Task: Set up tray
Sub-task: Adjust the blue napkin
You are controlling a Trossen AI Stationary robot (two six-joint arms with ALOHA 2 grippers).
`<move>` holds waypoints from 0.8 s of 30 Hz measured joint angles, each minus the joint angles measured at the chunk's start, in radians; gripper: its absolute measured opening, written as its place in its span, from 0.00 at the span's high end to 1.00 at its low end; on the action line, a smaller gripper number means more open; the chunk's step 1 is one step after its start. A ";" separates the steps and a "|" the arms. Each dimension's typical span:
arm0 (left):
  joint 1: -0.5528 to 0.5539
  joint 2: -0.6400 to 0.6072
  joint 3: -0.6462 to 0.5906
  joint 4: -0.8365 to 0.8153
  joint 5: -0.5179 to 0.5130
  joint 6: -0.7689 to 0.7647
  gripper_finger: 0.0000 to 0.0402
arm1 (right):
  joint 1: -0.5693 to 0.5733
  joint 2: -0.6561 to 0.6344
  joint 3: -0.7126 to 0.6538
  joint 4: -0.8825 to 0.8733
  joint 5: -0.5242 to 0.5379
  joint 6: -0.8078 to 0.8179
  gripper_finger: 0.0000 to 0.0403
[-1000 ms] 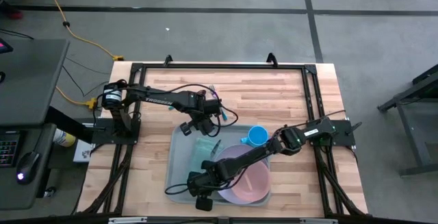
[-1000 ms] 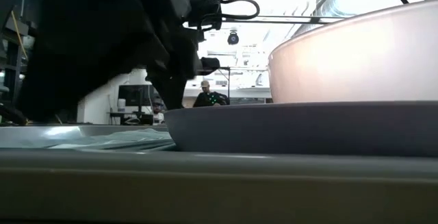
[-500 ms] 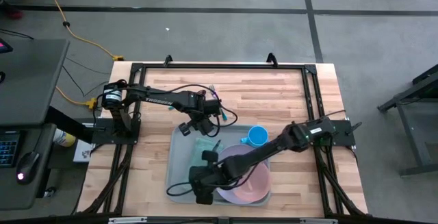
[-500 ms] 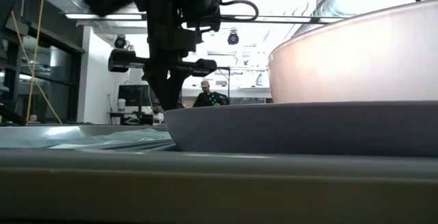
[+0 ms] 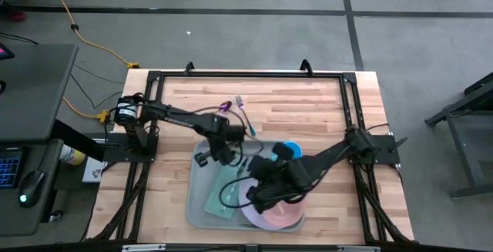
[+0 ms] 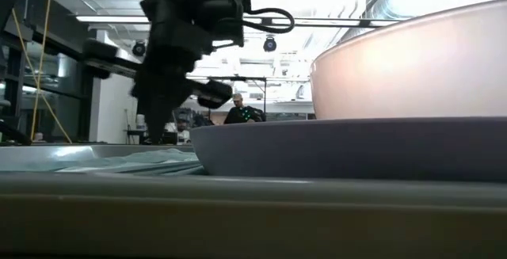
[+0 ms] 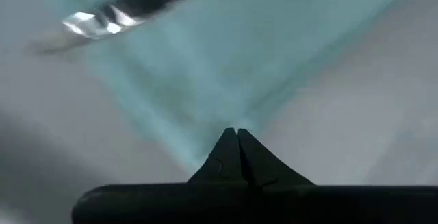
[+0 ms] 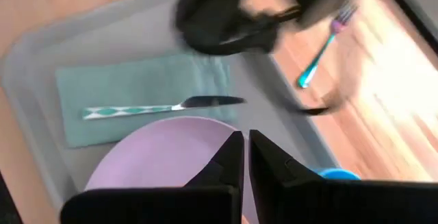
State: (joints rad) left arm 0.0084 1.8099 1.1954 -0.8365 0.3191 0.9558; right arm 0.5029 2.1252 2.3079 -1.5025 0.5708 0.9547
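Observation:
The pale grey-green tray (image 5: 197, 206) lies at the table's near middle. On its left half a teal napkin (image 8: 130, 87) lies flat, with a knife (image 8: 157, 106) along it. A lavender plate (image 5: 269, 216) sits on the tray's right half and carries a pink bowl (image 6: 412, 69). My left gripper (image 7: 237, 136) is shut and points down at the napkin's far corner (image 7: 226, 125). My right gripper (image 8: 245, 142) is shut with nothing in it. It hangs in the air above the plate's left edge (image 8: 164, 159). My left gripper's shut tips stand at the teal napkin's far corner (image 7: 205, 148), coming from above. I cannot tell whether they touch the cloth or hover just over it.
A blue cup (image 5: 291, 150) stands at the tray's far right corner. A teal-handled fork (image 5: 243, 107) and a purple utensil (image 5: 225, 107) lie on the bare wood beyond the tray. A black frame (image 5: 246, 73) runs round the table.
My right gripper has risen from the tray's near left corner and swung toward the right, over the plate, uncovering the napkin and knife. My left gripper has come a little toward the near edge and down over the tray, tipping as it went.

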 joint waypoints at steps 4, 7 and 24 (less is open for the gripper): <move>-0.070 0.000 -0.012 0.015 -0.019 -0.033 0.93 | 0.028 -0.035 0.000 -0.047 0.034 0.061 1.00; -0.113 0.000 -0.014 0.077 -0.027 -0.050 0.94 | 0.041 -0.036 0.000 -0.057 0.033 0.086 1.00; -0.139 0.006 -0.014 0.222 -0.226 -0.044 0.96 | 0.067 -0.036 0.000 -0.029 0.049 0.123 1.00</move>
State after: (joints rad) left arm -0.1303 1.8156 1.1816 -0.6143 0.0928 0.9121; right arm 0.5695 2.0888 2.3077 -1.5319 0.6201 1.0775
